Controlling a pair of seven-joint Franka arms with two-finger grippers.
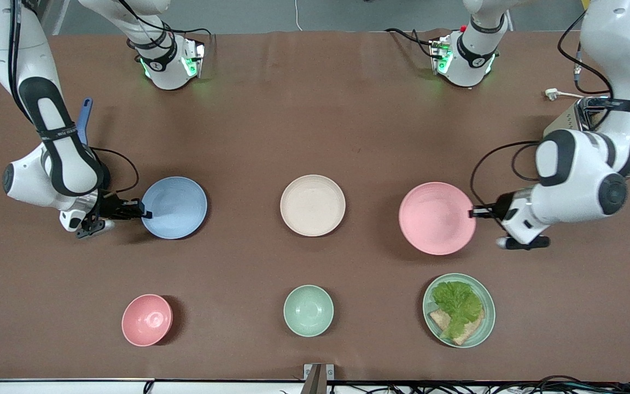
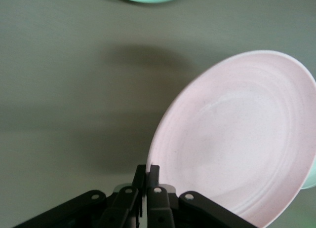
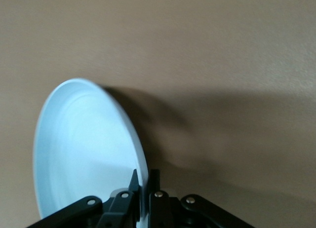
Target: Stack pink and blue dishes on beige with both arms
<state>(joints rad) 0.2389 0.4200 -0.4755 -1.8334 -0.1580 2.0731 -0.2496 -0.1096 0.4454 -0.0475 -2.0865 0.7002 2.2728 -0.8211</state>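
Observation:
The beige plate point(image 1: 313, 205) lies flat at the table's middle. Toward the left arm's end, the pink plate point(image 1: 437, 218) is lifted and tilted, casting a shadow on the cloth; my left gripper point(image 1: 474, 213) is shut on its rim. The left wrist view shows the pink plate point(image 2: 237, 139) pinched between the left gripper point(image 2: 148, 170) fingers. Toward the right arm's end, the blue plate point(image 1: 174, 207) has my right gripper point(image 1: 145, 213) closing on its rim. In the right wrist view the blue plate point(image 3: 84, 149) stands tilted between the right gripper's fingers.
Nearer the front camera stand a small pink bowl point(image 1: 147, 319), a mint-green bowl point(image 1: 308, 310) and a mint-green plate point(image 1: 459, 310) with lettuce and bread. A blue-handled tool point(image 1: 85, 120) lies by the right arm. A white plug point(image 1: 553, 94) lies near the left arm.

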